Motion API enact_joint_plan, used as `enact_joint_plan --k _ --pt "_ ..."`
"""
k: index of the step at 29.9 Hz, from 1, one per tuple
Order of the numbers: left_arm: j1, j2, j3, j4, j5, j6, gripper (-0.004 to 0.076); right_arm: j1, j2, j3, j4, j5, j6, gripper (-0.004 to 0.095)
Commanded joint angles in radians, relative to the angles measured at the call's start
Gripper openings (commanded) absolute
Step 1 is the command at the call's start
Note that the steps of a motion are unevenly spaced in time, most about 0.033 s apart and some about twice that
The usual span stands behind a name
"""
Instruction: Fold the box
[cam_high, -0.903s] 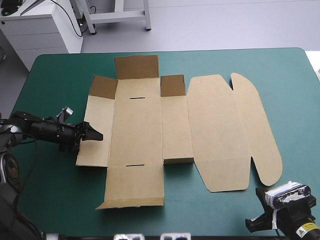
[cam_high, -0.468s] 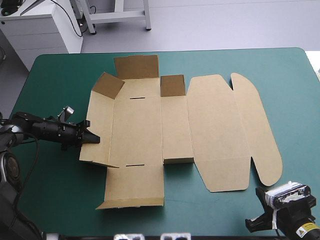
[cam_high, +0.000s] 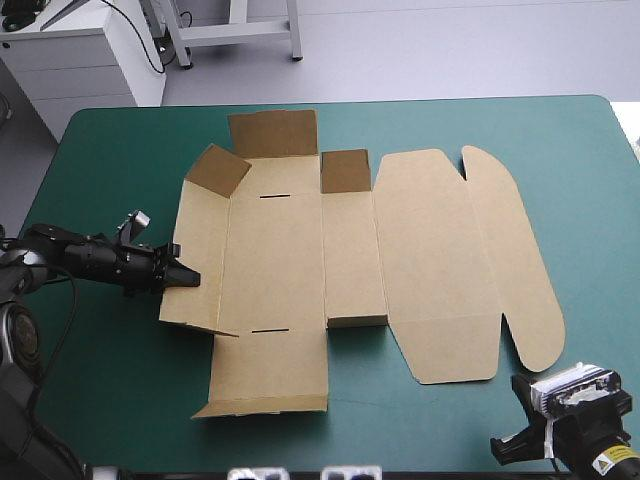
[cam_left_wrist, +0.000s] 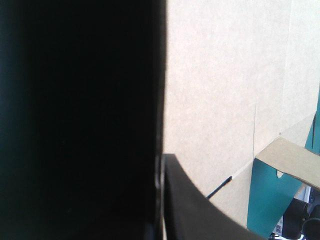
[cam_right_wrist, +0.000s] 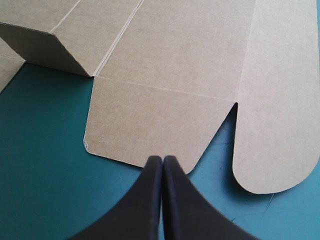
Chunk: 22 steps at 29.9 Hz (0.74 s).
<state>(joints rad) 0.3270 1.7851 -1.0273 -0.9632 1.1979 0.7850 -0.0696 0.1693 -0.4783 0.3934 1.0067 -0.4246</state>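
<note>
Left gripper (cam_high: 188, 278) clamped on wall (cam_high: 202, 250) of box (cam_high: 280, 255). Wall to be swung upright about crease (cam_high: 226, 262) ahead, not dragged. Right gripper (cam_right_wrist: 162, 160) closed, empty.

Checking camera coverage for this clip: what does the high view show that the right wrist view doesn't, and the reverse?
High view only: the whole box, its left panel tilted up, with the left gripper at that edge. Right wrist view only: a close view of the right gripper, shut, at the edge of a rounded flap. Both: brown board on the teal-green cover.
</note>
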Motion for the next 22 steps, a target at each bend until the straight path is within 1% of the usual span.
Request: enact_joint_plan --k 1,5,9,17,22 --pt "-0.003 -0.039 -0.017 -0.04 -0.002 0.022 -0.0008 0.002 0.014 -0.022 0.017 -0.049 -0.006 -0.002" --pt "-0.006 -0.039 -0.017 -0.049 0.001 0.045 -0.0008 0.002 0.014 -0.022 0.017 -0.049 -0.006 -0.002" --pt "-0.025 -0.041 -0.017 -0.071 0.026 0.086 -0.0008 0.002 0.014 -0.022 0.017 -0.049 -0.006 -0.002" --pt "-0.113 -0.059 -0.073 -0.055 -0.048 0.08 -0.0008 0.002 0.014 -0.022 0.017 -0.049 -0.006 -0.002" --pt "-0.17 -0.102 -0.187 0.04 -0.064 0.063 -0.0008 0.002 0.014 -0.022 0.017 -0.049 -0.006 -0.002"
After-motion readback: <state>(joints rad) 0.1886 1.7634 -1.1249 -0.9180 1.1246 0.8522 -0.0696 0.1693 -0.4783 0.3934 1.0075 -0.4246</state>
